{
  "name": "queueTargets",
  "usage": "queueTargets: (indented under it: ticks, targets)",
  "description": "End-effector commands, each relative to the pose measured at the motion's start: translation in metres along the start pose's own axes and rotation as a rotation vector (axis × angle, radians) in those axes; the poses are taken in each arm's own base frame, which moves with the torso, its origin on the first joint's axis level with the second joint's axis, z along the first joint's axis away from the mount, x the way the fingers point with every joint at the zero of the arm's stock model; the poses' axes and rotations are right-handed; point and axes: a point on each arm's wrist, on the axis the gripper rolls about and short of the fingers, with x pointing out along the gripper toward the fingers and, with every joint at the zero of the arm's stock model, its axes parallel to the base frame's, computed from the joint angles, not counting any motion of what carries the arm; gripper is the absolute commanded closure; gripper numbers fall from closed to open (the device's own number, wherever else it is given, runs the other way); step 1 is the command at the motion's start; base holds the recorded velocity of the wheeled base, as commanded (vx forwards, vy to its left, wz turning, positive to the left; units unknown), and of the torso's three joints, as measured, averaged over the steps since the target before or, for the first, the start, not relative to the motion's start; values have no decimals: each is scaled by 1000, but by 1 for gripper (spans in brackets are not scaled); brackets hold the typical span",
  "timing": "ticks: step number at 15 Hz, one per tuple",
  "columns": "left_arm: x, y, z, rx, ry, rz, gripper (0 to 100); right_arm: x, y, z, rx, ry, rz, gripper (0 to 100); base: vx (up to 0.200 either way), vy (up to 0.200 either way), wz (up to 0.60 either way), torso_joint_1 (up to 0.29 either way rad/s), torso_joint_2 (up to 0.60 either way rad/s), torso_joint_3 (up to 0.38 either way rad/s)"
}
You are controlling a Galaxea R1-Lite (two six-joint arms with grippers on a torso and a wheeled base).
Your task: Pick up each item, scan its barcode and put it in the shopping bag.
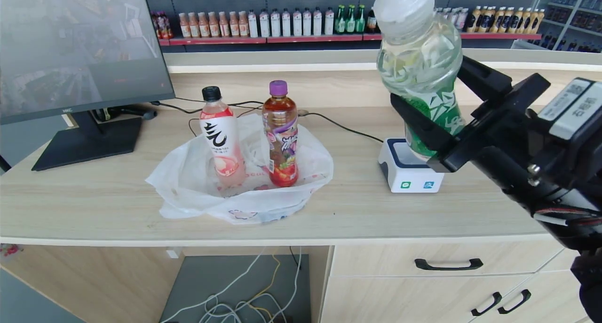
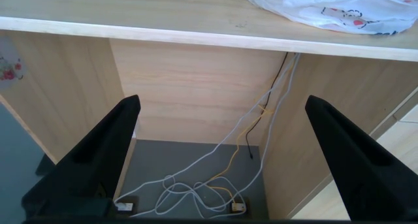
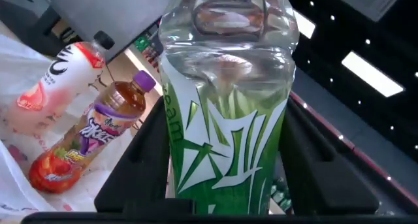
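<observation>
My right gripper [image 1: 435, 125] is shut on a clear bottle with a green label [image 1: 421, 64], held upright above the white barcode scanner [image 1: 408, 169] at the counter's right. The same green-label bottle [image 3: 225, 119] stands between the black fingers [image 3: 140, 165] in the right wrist view. A white shopping bag [image 1: 244, 177] lies open mid-counter with a pink bottle [image 1: 220, 135] and a purple-capped tea bottle [image 1: 281, 132] standing in it; both bottles [image 3: 62, 80] [image 3: 98, 136] appear behind the held one. My left gripper [image 2: 222, 159] is open in front of the counter, holding nothing.
A monitor [image 1: 80, 45] on a black stand fills the counter's left rear. Cables [image 1: 338, 125] run across the back of the counter [image 1: 94, 200]. Drawers [image 1: 447, 266] sit under the right side, and loose cables [image 2: 202, 185] lie in the open bay beneath.
</observation>
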Motion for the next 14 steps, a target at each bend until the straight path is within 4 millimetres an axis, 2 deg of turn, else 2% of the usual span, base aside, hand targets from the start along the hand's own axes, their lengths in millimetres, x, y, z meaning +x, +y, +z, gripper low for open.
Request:
queueTargets:
  ticks: [1, 5, 7, 8, 9, 10, 12, 13, 14]
  targets:
    - [0, 0, 0, 0, 0, 0, 0, 2, 5, 21, 185, 10, -84, 100, 0, 0, 0, 0, 0, 0]
    - [0, 0, 0, 0, 0, 0, 0, 3, 14, 18, 461, 74, -148, 100, 0, 0, 0, 0, 0, 0]
    - [0, 0, 0, 0, 0, 0, 0, -3, 22, 10, 663, 123, -163, 100, 0, 0, 0, 0, 0, 0]
    - [0, 0, 0, 0, 0, 0, 0, -5, 23, 6, 694, 146, -185, 100, 0, 0, 0, 0, 0, 0]
    - [0, 0, 0, 0, 0, 0, 0, 6, 11, 7, 665, 106, -238, 100, 0, 0, 0, 0, 0, 0]
    - [0, 0, 0, 0, 0, 0, 0, 11, 7, 9, 662, 86, -257, 100, 0, 0, 0, 0, 0, 0]
    - [0, 0, 0, 0, 0, 0, 0, -6, 13, 2, 663, 161, -247, 100, 0, 0, 0, 0, 0, 0]
    - [0, 0, 0, 0, 0, 0, 0, -17, 9, 1, 659, 182, -258, 100, 0, 0, 0, 0, 0, 0]
    - [0, 0, 0, 0, 0, 0, 0, -19, 5, 3, 660, 175, -267, 100, 0, 0, 0, 0, 0, 0]
